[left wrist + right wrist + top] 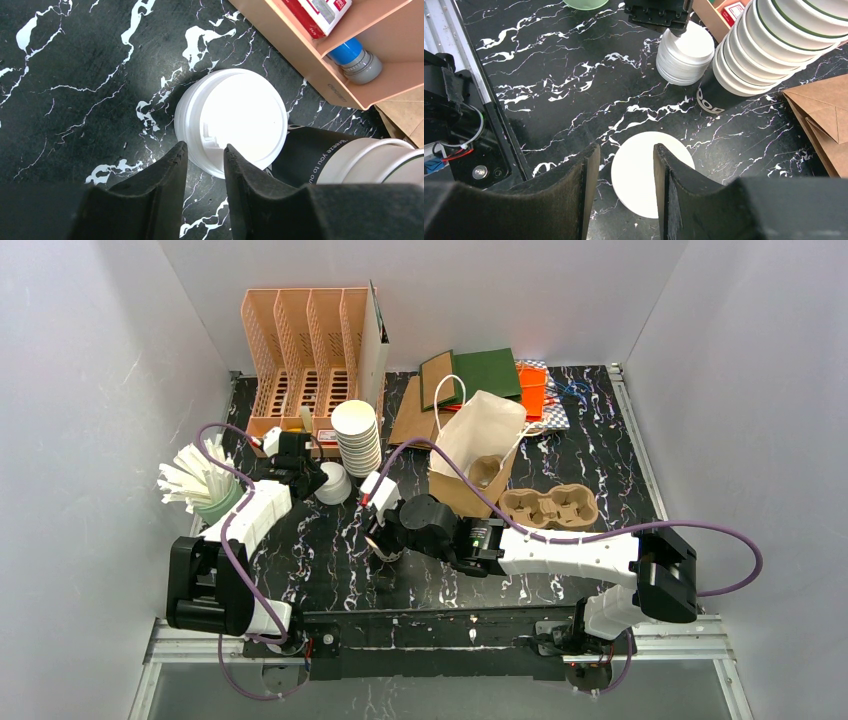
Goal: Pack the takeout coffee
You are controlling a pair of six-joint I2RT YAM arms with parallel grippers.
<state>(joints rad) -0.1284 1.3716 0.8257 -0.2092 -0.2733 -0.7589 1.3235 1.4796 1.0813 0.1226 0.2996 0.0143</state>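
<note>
My left gripper (313, 478) (205, 150) hangs over the near rim of a stack of white sip lids (333, 485) (235, 115) (684, 52), jaws a narrow gap apart and nothing clamped between them. My right gripper (380, 545) (624, 150) is open above a plain round white top (631, 175) on the table. One finger is over it and the other is beside it. I cannot tell whether that top is a lid or a cup's open mouth. No capped takeout coffee shows clearly.
A tall stack of white-rimmed cups (357, 435) (774, 45), the bottom one black-walled, stands right beside the lids. An open brown paper bag (480, 455) and a pulp cup carrier (548, 508) lie at centre right. An orange rack (300, 340) is at the back left, and a green holder of white sticks (200, 485) at the far left.
</note>
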